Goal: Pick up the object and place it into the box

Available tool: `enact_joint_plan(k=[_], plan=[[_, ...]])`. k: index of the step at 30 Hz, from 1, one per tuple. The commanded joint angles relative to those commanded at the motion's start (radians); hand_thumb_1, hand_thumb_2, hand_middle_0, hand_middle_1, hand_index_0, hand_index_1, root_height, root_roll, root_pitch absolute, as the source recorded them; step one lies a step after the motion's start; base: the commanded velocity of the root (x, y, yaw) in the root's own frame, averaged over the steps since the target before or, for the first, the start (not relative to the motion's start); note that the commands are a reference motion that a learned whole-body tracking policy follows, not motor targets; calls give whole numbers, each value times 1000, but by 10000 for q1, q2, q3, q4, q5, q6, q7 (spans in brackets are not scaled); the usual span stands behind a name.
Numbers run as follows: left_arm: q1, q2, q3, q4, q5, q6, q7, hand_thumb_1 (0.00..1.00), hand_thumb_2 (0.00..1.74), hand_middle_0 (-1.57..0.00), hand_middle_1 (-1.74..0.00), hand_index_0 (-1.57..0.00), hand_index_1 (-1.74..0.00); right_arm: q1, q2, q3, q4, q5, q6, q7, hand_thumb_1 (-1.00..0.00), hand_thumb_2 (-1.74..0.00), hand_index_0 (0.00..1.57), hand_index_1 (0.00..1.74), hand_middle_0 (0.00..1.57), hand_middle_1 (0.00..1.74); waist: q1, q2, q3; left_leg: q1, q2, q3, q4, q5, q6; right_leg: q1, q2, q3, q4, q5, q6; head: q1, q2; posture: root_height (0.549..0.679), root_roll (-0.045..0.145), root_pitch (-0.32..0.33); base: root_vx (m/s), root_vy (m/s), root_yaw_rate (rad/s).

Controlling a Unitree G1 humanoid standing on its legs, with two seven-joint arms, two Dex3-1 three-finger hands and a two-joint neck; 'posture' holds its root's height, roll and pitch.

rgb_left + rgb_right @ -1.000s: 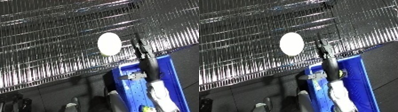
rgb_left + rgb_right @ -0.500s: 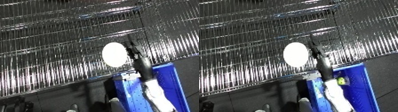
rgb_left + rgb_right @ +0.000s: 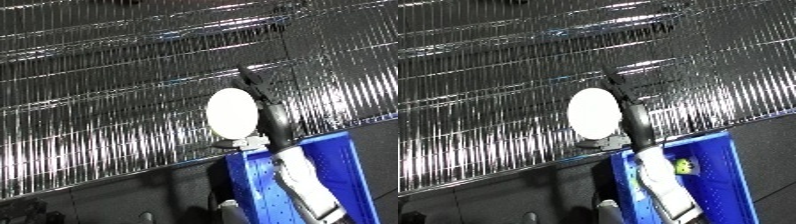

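Note:
A white oval object (image 3: 233,112) stands on the wire shelf, just above the far left corner of the blue bin (image 3: 355,170). My right hand (image 3: 271,120) lies along the object's right side but is open and does not yet grip it, with one finger (image 3: 250,82) sticking up past its top. The white forearm (image 3: 302,182) reaches up across the bin from the lower right. The thumb sticks out to the left just below the object. My left hand shows in neither view.
A shiny wire shelf (image 3: 107,100) fills the upper part of both views, and its front edge runs just behind the bin. A small yellow-green item (image 3: 684,165) lies inside the bin. Dark floor (image 3: 107,200) lies at the lower left.
The camera has shifted. My right hand has moved left and forward to the white object, which has stayed put on the shelf.

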Motion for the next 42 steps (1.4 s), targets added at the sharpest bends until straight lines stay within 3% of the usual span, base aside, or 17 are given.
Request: enact_joint_plan(k=[6,17,27,42], plan=[[-26,-11,-30,41,-51,-87,-37,1000,1740,-1570,-1740,-1570,-1740,-51,-12,63,124,-45,58,-93,-700,-1218,1099,1218,1099,1218,-5,-1,0,235,-26,-6,-333,58,-16,198,15,35,-284,83,26,144,-49,586,58,85,-10,9,11],[319,-30,197,-42,-74,-264,-263,1000,1740,-1570,-1740,-1570,-1740,820,-39,-470,-953,-321,-82,-603,-700,-1218,1099,1218,1099,1218,-218,-136,0,1040,9,-62,-1156,240,-71,948,79,163,-988,270,104,-480,-137,600,58,67,-4,-6,-51],[986,-170,882,-116,69,-436,-548,1000,1740,-1570,-1740,-1570,-1740,2879,43,-1709,-2955,-598,-1135,-861,-700,-1218,1099,1218,1099,1218,-672,-366,-18,1797,231,75,-1725,317,-100,1732,196,379,-1624,402,203,-933,-293,611,56,44,-6,-5,-161],[1753,-92,1916,-376,62,-393,-850,1000,1740,-1570,-1740,-1570,-1740,5291,365,-3071,-4070,-377,-2218,-1799,-700,-1218,1099,1218,1099,1218,-1313,-528,-434,2296,514,337,-2123,253,-55,2275,431,708,-2219,511,322,-359,215,623,49,52,-25,-24,-200]])
